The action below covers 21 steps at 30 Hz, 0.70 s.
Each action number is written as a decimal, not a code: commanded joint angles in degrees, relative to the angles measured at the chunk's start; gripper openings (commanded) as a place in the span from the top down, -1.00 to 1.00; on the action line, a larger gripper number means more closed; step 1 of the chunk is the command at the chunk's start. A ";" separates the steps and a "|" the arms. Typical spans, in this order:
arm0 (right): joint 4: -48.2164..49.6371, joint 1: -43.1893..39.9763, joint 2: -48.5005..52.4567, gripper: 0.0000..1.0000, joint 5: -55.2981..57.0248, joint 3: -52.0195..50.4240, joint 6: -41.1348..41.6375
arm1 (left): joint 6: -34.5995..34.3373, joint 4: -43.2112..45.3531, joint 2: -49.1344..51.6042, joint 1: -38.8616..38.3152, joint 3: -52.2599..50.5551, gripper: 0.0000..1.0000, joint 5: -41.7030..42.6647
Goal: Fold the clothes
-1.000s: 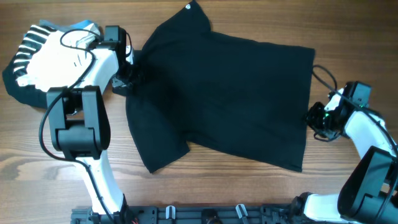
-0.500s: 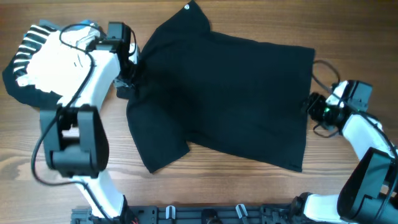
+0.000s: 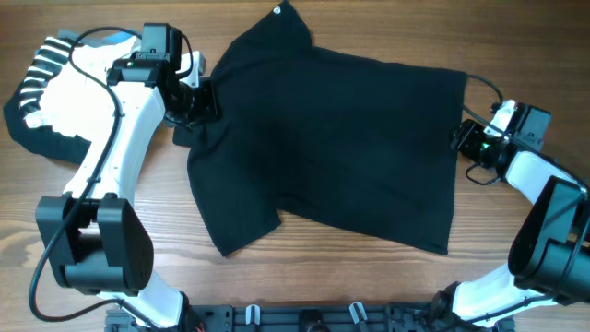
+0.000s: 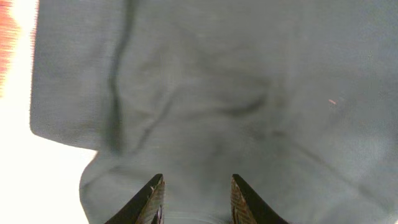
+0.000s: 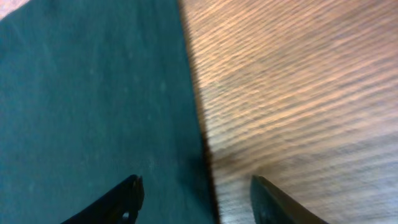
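The clothes, a black T-shirt (image 3: 341, 148), lie spread across the middle of the table with a small white label mark (image 3: 278, 11) at the far corner. My left gripper (image 3: 205, 100) is at the shirt's left edge by a sleeve. In the left wrist view its fingers (image 4: 155, 193) stand apart over rumpled fabric (image 4: 236, 93), and my left gripper (image 4: 197, 182) holds nothing. My right gripper (image 3: 458, 140) is at the shirt's right edge. In the right wrist view my right gripper (image 5: 196, 183) is open, straddling the hem, with cloth (image 5: 93, 93) on one side and bare wood (image 5: 298, 93) on the other.
A white garment (image 3: 69, 97) lies on a black-and-white striped garment (image 3: 39, 66) at the far left, behind my left arm. The right arm's cable (image 3: 481, 90) loops near the shirt's right corner. A rail (image 3: 304, 318) runs along the table's front edge.
My left gripper has opened and shifted slightly toward the far side at the sleeve. My right gripper has opened and moved along the right hem toward the far side.
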 commanded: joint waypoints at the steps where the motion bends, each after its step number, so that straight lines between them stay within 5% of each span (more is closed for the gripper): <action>1: -0.76 2.25 3.52 -0.09 -3.45 -0.48 -0.76 | 5.29 0.02 -1.22 -0.87 -0.09 0.29 8.50; 3: -0.33 3.21 3.54 -0.20 -1.88 -0.48 -0.96 | 5.49 0.00 -1.22 -1.95 -0.09 0.27 8.44; 6: 1.77 3.26 3.54 0.50 3.50 -0.48 2.62 | 5.49 0.00 -1.22 -3.98 -0.09 0.27 8.41; 8: 4.39 3.23 3.54 0.74 6.58 -0.48 4.24 | 5.49 0.00 -1.22 -4.72 -0.09 0.26 8.39; 13: 16.41 1.99 3.50 0.76 15.04 0.44 4.66 | 5.44 0.63 -1.22 -5.29 -0.09 0.21 8.17; 19: 8.70 -4.33 3.30 0.78 12.35 9.97 4.44 | 5.46 1.03 -1.22 -5.29 -0.09 0.12 8.15; 21: 3.41 -5.60 2.45 0.30 5.01 12.72 1.88 | 5.46 1.03 -1.22 -5.29 -0.09 0.11 7.69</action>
